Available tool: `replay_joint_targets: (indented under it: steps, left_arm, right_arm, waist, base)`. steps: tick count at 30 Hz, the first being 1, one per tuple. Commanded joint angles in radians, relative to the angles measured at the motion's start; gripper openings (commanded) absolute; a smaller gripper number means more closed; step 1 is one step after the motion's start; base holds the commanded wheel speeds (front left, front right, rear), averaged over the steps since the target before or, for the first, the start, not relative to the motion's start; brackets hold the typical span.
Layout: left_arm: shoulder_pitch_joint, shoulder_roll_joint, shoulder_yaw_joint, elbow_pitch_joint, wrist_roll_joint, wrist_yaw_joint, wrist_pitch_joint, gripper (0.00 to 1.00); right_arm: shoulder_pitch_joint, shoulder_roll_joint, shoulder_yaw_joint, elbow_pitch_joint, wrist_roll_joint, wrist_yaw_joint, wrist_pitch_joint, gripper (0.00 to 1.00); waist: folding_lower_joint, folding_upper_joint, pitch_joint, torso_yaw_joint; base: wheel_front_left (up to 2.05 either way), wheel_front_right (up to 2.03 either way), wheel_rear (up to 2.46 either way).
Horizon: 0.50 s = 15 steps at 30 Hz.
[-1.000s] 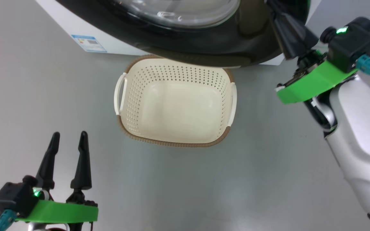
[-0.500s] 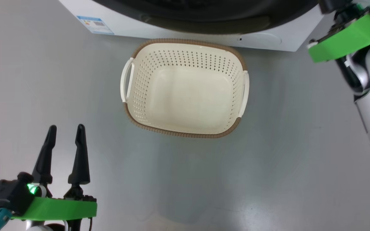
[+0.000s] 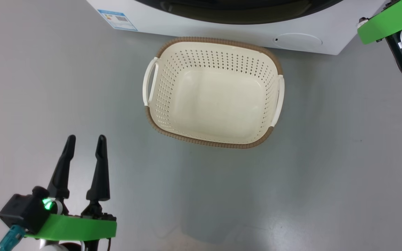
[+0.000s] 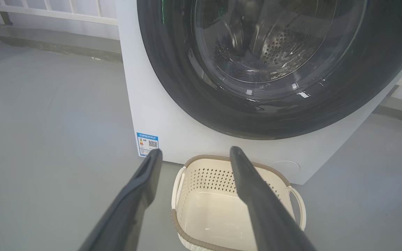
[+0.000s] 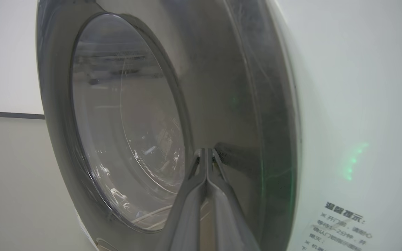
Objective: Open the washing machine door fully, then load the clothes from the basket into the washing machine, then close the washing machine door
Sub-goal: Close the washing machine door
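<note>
The cream basket (image 3: 208,142) stands empty on the floor just in front of the white washing machine (image 3: 222,29); the clothes are out of view. The washing machine door (image 4: 267,115), with its black rim and glass bowl, lies flat against the machine front. My right gripper (image 5: 206,150) is shut, its tips at the black rim of the door (image 5: 117,122), with nothing between the fingers. That arm's green wrist bracket (image 3: 389,21) shows at the upper right. My left gripper (image 3: 86,138) stands open and empty over the floor, left of the basket (image 4: 204,157) and nearer to me.
A blue label sticker (image 3: 117,20) sits low on the machine's left front corner. Grey floor surrounds the basket. A white railing and a grey ledge (image 4: 47,42) run behind the machine on the left.
The door, which hung over the basket a second ago, has swung back against the machine, with my right gripper following it. The head view has shifted. My left gripper stays open.
</note>
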Motion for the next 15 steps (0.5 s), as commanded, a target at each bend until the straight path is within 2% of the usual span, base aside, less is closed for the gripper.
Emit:
replay_joint_targets:
  steps: [1,15]
  left_arm:
    - [0.002,0.02,0.032,-0.027,-0.005,-0.002,-0.006,1.0]
    - [-0.003,0.01,0.036,-0.01,-0.007,-0.002,-0.006,1.0]
  right_arm:
    - [-0.024,-0.006,-0.005,-0.012,-0.001,-0.004,-0.003,0.0]
    - [-0.011,-0.013,-0.003,-0.001,-0.008,-0.004,-0.003,0.0]
  waist:
    - [0.0,0.0,-0.001,0.002]
    - [0.0,0.0,-0.025,-0.012]
  base:
    - [0.0,0.0,0.0]
    - [0.0,0.0,0.0]
